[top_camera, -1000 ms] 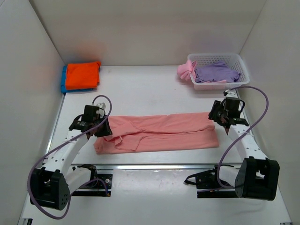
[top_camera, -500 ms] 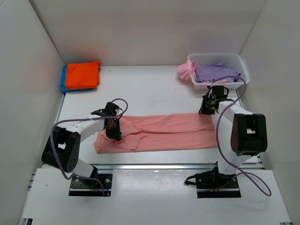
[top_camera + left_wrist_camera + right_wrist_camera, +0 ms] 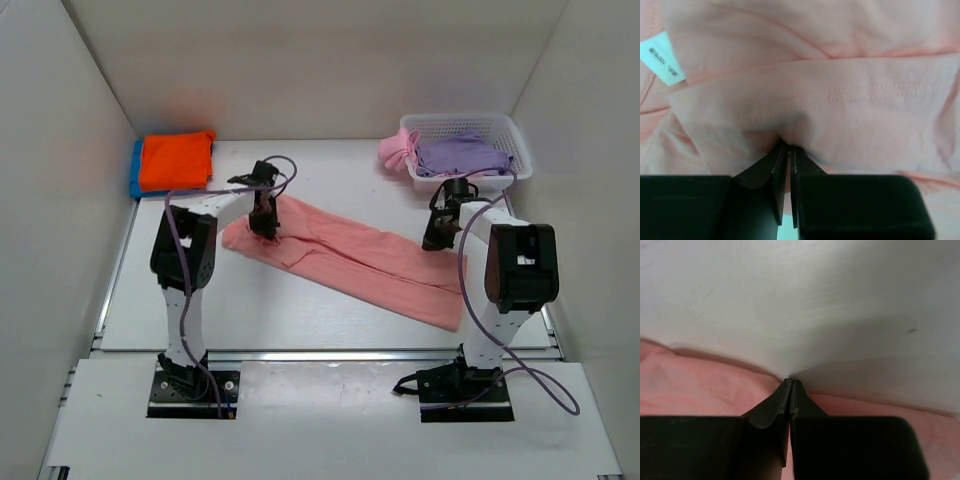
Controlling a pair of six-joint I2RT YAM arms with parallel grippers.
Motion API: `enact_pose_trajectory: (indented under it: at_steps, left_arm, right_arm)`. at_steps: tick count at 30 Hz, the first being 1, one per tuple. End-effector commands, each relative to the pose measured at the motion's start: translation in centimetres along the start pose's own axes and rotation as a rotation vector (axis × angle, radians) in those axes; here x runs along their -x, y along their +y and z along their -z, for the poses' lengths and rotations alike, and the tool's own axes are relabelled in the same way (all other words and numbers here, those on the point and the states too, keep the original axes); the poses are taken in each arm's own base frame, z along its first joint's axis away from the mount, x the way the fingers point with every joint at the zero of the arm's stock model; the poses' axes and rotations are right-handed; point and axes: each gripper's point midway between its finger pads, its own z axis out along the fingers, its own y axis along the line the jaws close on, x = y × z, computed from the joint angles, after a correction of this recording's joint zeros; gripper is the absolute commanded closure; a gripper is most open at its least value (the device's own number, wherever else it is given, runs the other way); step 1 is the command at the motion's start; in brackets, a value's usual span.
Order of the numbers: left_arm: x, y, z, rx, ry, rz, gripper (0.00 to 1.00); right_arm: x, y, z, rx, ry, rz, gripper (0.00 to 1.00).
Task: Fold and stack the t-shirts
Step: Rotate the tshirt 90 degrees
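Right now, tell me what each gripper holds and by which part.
Both grip the salmon-pink t-shirt: the left gripper pinches a folded hem at its left end, the right gripper pinches the far edge at its right end.

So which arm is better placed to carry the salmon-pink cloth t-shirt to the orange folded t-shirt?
Left, probably. The left gripper is shut on the salmon-pink cloth t-shirt at the end nearest the orange folded t-shirt; the right gripper pinches the opposite end, beside the white plastic lattice basket.
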Motion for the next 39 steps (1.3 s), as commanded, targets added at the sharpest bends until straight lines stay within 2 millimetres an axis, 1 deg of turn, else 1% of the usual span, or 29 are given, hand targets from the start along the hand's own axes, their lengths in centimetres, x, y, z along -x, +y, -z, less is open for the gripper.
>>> enact_pose_trajectory:
  at_steps: [1, 2, 3, 4, 5, 6, 7, 8, 9, 10, 11, 12, 13, 15, 16, 17, 19, 24, 25, 26, 28, 29, 30, 31, 34, 35, 36, 38, 39]
  left_arm:
    - [3.6, 0.6, -2.1, 0.061, -0.024, -0.034, 0.82]
    - [4.7, 0.1, -2.7, 0.052, -0.023, -0.039, 0.82]
    - [4.7, -0.1, -3.8, 0.047, 0.0, -0.042, 0.83]
    - [6.5, -1.2, -3.4, 0.012, -0.022, -0.046, 0.83]
    - [7.2, -1.5, -4.0, 0.02, -0.008, -0.061, 0.83]
    - [6.9, -1.4, -5.3, 0.04, 0.014, -0.085, 0.84]
    - [9.1, -2.3, -4.4, 0.033, -0.023, -0.099, 0.83]
    - [10.1, -3.3, -4.5, 0.026, -0.031, -0.13, 0.83]
    - [9.5, -3.2, -6.5, 0.035, 0.009, -0.136, 0.82]
    - [12.0, -3.9, -5.0, 0.012, -0.036, -0.129, 0.83]
    - [12.2, -3.9, -5.7, 0.008, -0.027, -0.123, 0.83]
    - [13.2, -4.5, -5.6, -0.039, -0.065, -0.102, 0.83]
    - [12.6, -4.2, -6.2, -0.055, -0.042, -0.095, 0.84]
    - [13.4, -3.8, -6.6, -0.059, -0.062, -0.085, 0.83]
    - [14.5, -4.0, -6.6, -0.069, -0.089, -0.083, 0.83]
    - [15.9, -4.1, -5.8, -0.077, -0.128, -0.08, 0.82]
    - [17.4, -4.1, -5.8, -0.118, -0.173, -0.065, 0.83]
    - [19.0, -4.4, -5.3, -0.181, -0.224, -0.045, 0.85]
    - [19.2, -5.0, -5.1, -0.199, -0.229, -0.051, 0.85]
    - [19.0, -5.1, -5.6, -0.208, -0.223, -0.049, 0.84]
    - [19.8, -5.5, -5.3, -0.233, -0.251, -0.053, 0.85]
    - [19.9, -5.8, -5.2, -0.248, -0.257, -0.054, 0.85]
    - [20.5, -6.0, -5.0, -0.261, -0.279, -0.054, 0.85]
    - [20.9, -6.4, -4.9, -0.273, -0.297, -0.057, 0.86]
    - [22.2, -7.3, -4.5, -0.324, -0.348, -0.052, 0.85]
    - [22.7, -7.6, -4.4, -0.329, -0.373, -0.062, 0.86]
    - [22.8, -7.8, -4.5, -0.345, -0.375, -0.054, 0.86]
    - [24.2, -7.8, -4.3, -0.357, -0.428, -0.046, 0.85]
    - [24.3, -8.0, -4.3, -0.369, -0.432, -0.042, 0.86]
  right_arm:
    - [-3.7, 0.8, 0.8, -0.056, 0.09, -0.069, 1.0]
    - [-4.6, 1.3, 0.9, -0.049, 0.102, -0.082, 1.0]
    - [-5.1, 1.7, 1.0, -0.041, 0.095, -0.079, 1.0]
    - [-6.2, 2.2, 0.8, -0.04, 0.104, -0.084, 1.0]
    - [-6.4, 2.9, 1.3, -0.026, 0.094, -0.094, 1.0]
    - [-7.3, 3.8, 1.3, -0.013, 0.095, -0.09, 1.0]
    - [-8.7, 4.4, 1.2, -0.009, 0.115, -0.072, 1.0]
    - [-9.1, 5.4, 1.7, 0.008, 0.114, -0.073, 1.0]
    - [-9.9, 5.8, 1.6, 0.02, 0.123, -0.08, 1.0]
    - [-10.7, 6.5, 1.6, 0.025, 0.134, -0.067, 1.0]
    - [-11.5, 7.3, 1.8, 0.032, 0.135, -0.044, 1.0]
    - [-12.1, 7.6, 2.0, 0.033, 0.138, -0.045, 1.0]
    - [-12.9, 7.9, 1.9, 0.025, 0.142, -0.023, 1.0]
    - [-13.7, 8.8, 2.3, 0.042, 0.139, -0.025, 1.0]
    - [-14.4, 9.1, 2.3, 0.059, 0.142, -0.015, 0.99]
    - [-15.1, 9.5, 2.4, 0.072, 0.153, -0.012, 1.0]
    - [-16.5, 10.4, 2.1, 0.13, 0.189, -0.025, 1.0]
    - [-20.5, 12.8, 2.1, 0.186, 0.235, 0.045, 1.0]
    - [-20.9, 13.1, 2.1, 0.192, 0.233, 0.047, 1.0]
    - [-21.1, 13.6, 2.1, 0.205, 0.224, 0.035, 1.0]
    - [-22.3, 13.8, 2.1, 0.211, 0.224, 0.054, 1.0]
    - [-22.0, 13.9, 2.3, 0.201, 0.201, 0.033, 1.0]
    - [-22.4, 13.3, 2.0, 0.161, 0.177, 0.048, 1.0]
    - [-22.6, 13.4, 2.4, 0.155, 0.159, 0.042, 1.0]
    - [-22.4, 11.6, 2.5, 0.105, 0.056, -0.034, 1.0]
    - [-21.9, 11.7, 2.8, 0.117, 0.024, -0.051, 1.0]
    - [-22.0, 10.8, 2.7, 0.108, 0.011, -0.071, 1.0]
    - [-21.7, 10.2, 2.8, 0.104, -0.008, -0.128, 1.0]
    - [-21.6, 9.8, 2.7, 0.102, -0.018, -0.151, 0.99]
